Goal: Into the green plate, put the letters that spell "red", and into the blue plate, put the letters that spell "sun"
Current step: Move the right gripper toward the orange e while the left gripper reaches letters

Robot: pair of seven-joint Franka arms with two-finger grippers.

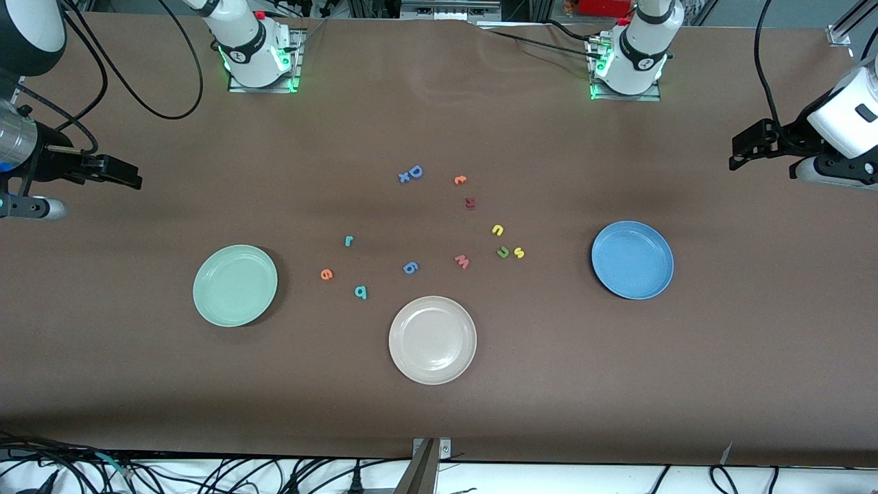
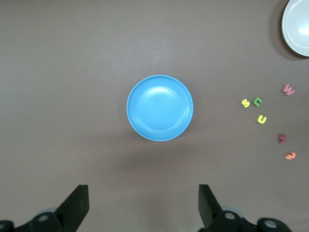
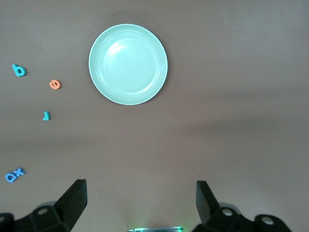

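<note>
A broad brown surface fills nearly the whole scene, matte and evenly lit from above, with faint soft shadows across its middle. Along the edge nearest the front camera runs a white strip where black cables lie in loose tangles, and a grey metal bracket juts up at the midpoint. At the opposite edge, two metal mounting plates glow green at their rims, with more black cables trailing over the surface and aluminium framing just visible.

Both arms wait raised, left end effector and right end effector open.
</note>
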